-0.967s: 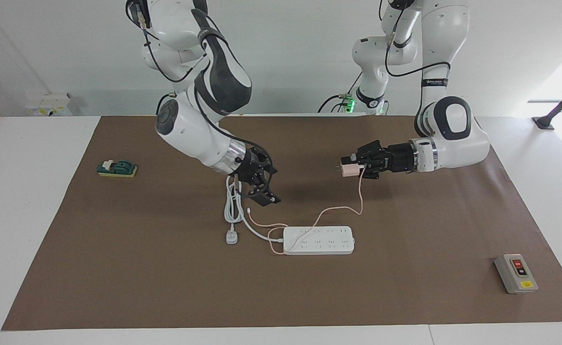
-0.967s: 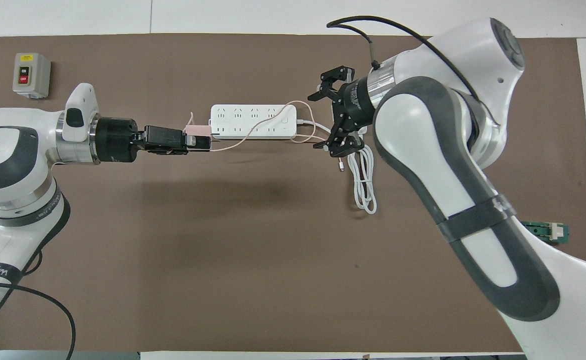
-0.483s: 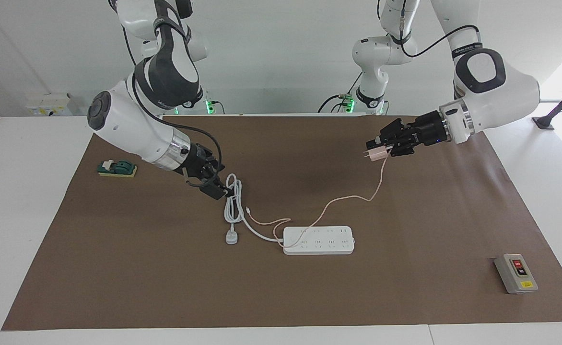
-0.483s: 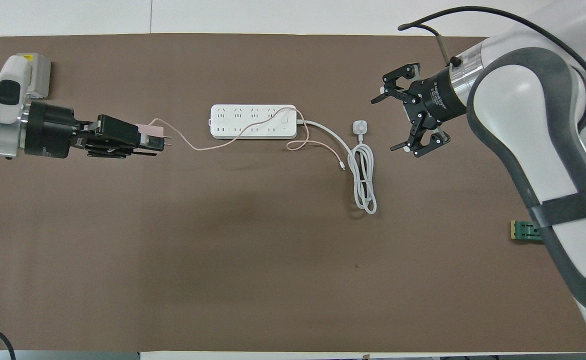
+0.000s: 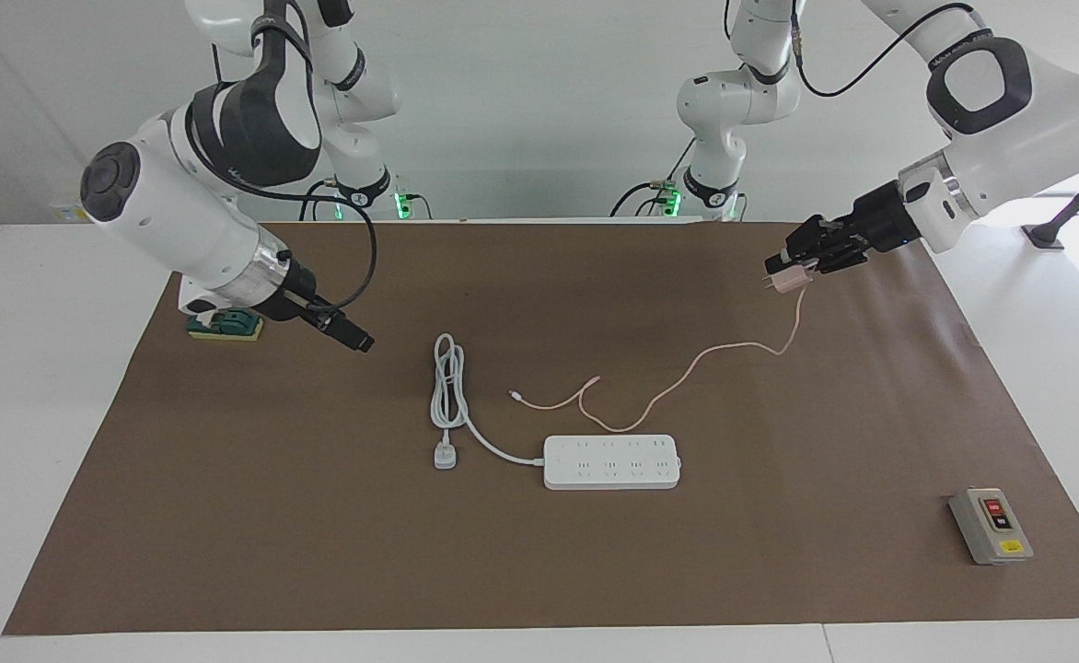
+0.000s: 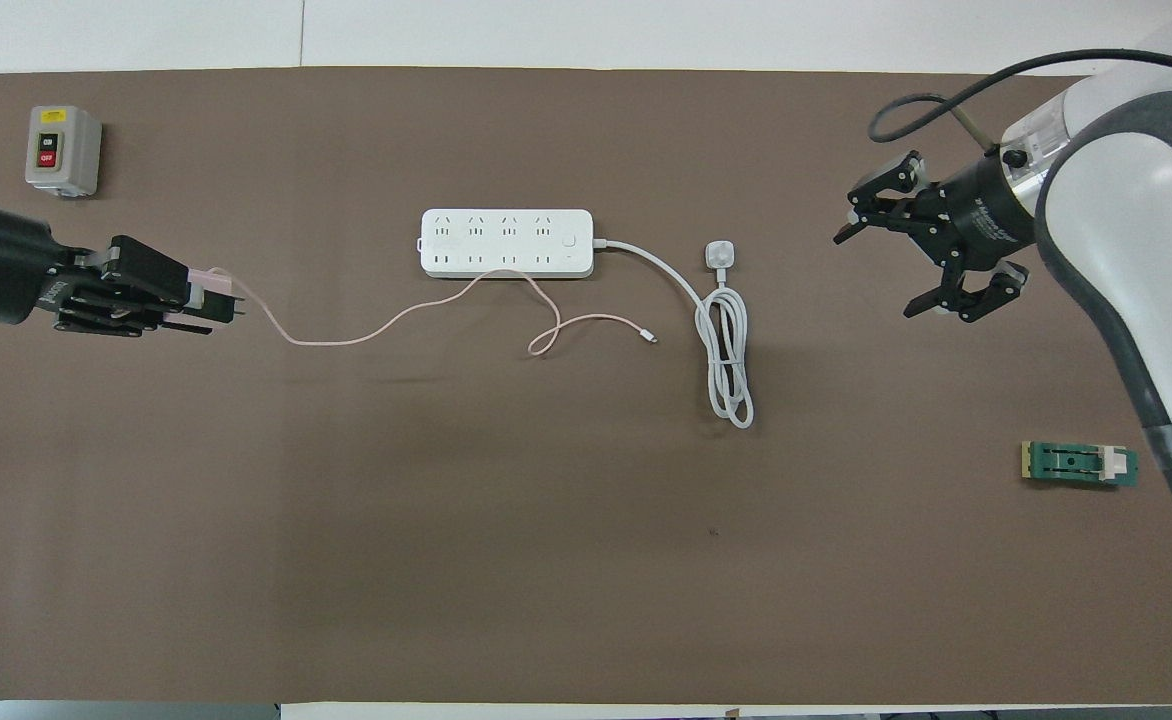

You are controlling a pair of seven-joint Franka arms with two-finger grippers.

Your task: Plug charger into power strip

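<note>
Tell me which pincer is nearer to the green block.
Right. The right pincer, open, hangs beside the green block at the right arm's end of the mat. The left pincer, shut on the charger, is up over the left arm's end.

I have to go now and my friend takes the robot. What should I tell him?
Left gripper: shut on the charger, up over the mat toward the left arm's end; its pink cable trails down to the mat by the power strip.
Right gripper: open, empty, moving over the mat at the right arm's end.
Done: charger picked up.
Left: carry it to the strip and push the prongs into a socket.
</note>
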